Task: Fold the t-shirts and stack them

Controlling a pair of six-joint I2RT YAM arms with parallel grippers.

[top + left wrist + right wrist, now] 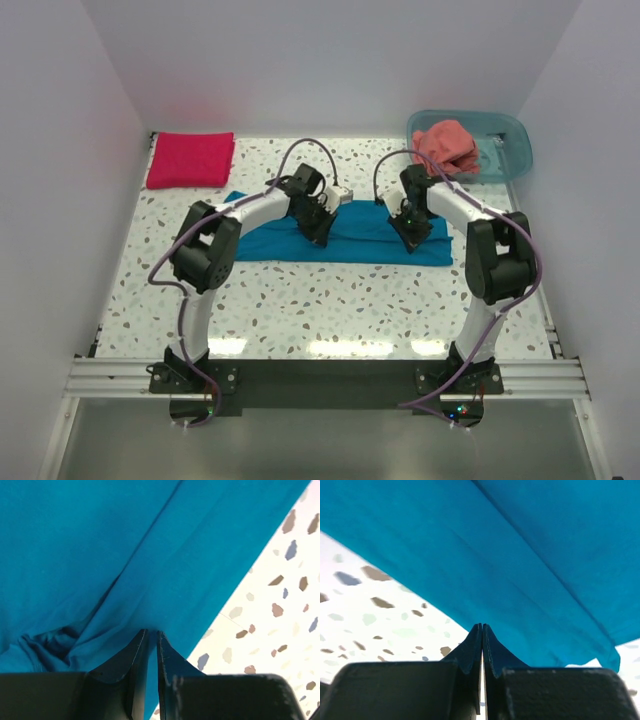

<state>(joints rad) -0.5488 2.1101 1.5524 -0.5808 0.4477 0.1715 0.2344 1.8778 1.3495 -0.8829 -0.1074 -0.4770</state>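
The teal-blue t-shirt (350, 238) lies as a long strip across the middle of the table. It fills much of the left wrist view (125, 555) and the right wrist view (530, 555). My left gripper (318, 232) (152, 632) is shut on a fold of it, with teal cloth between the jaws. My right gripper (412, 236) (482, 626) is shut, its tips pinching the shirt's edge. The crimson-magenta t-shirt (190, 160) lies folded at the back left. The salmon-coral t-shirt (447, 146) sits crumpled in the tub.
A translucent teal plastic tub (505, 150) stands at the back right corner. White walls close in the speckled table (330, 300) on the left, back and right. A metal rail (330, 375) runs along the near edge by the arm bases.
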